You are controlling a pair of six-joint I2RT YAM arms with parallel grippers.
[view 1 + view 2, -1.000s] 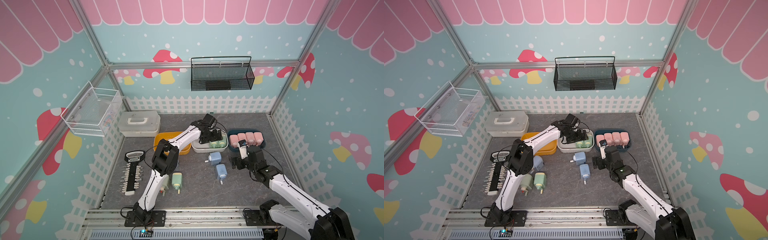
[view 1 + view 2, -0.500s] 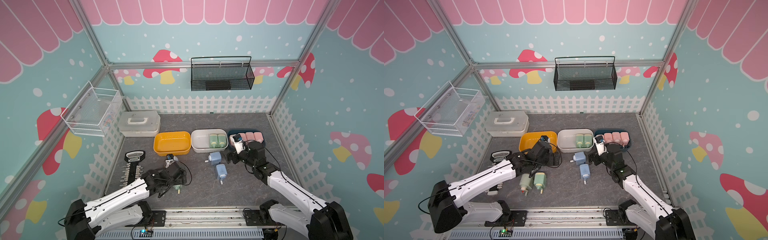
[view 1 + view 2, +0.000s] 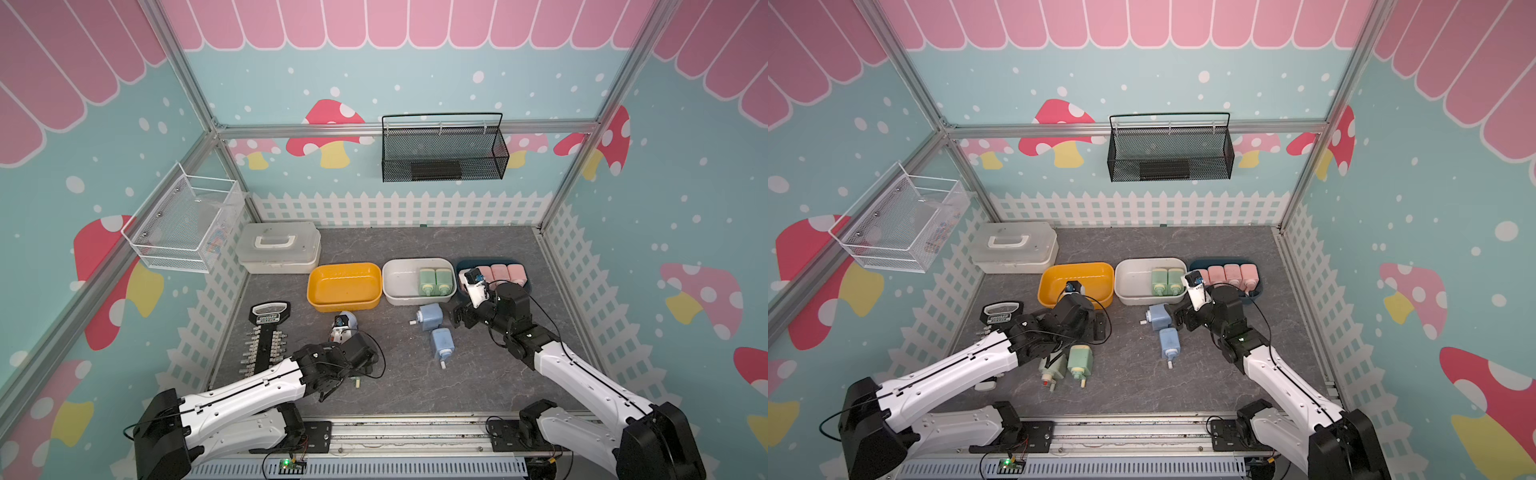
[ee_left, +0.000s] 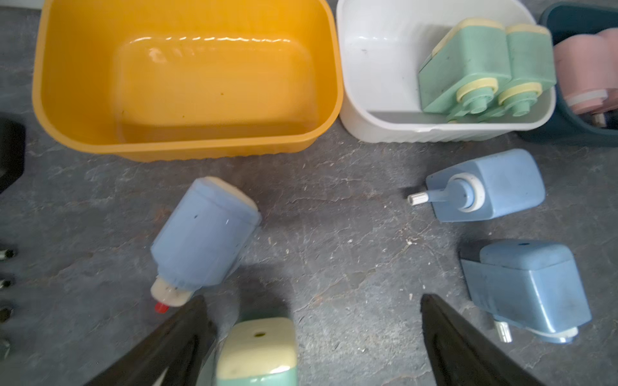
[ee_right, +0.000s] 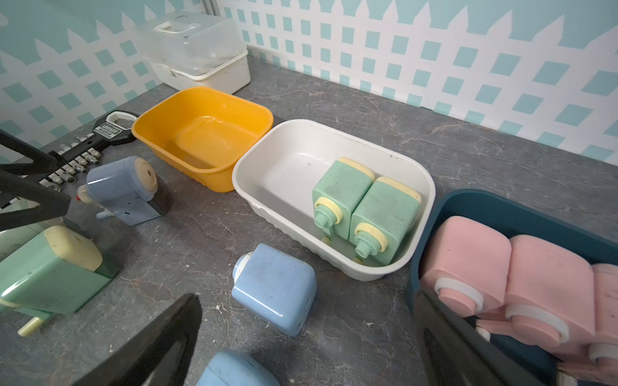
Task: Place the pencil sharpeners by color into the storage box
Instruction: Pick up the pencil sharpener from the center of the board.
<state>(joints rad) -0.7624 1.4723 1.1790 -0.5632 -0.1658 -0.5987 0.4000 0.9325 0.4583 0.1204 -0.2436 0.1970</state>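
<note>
Both grippers wide open, holding nothing.
Your left gripper (image 4: 312,300) hangs over two loose green sharpeners (image 3: 1079,360), with a blue sharpener (image 3: 347,321) at 6 o'clock of the yellow tub (image 3: 345,282). Your right gripper (image 5: 306,300) hovers beside two more blue sharpeners (image 3: 430,316) at 6 o'clock of the white tub (image 5: 284,160), which holds a green pair (image 3: 434,281). Four pink sharpeners (image 3: 503,272) sit in the dark tub (image 5: 501,207), at the white tub's 3 o'clock.
</note>
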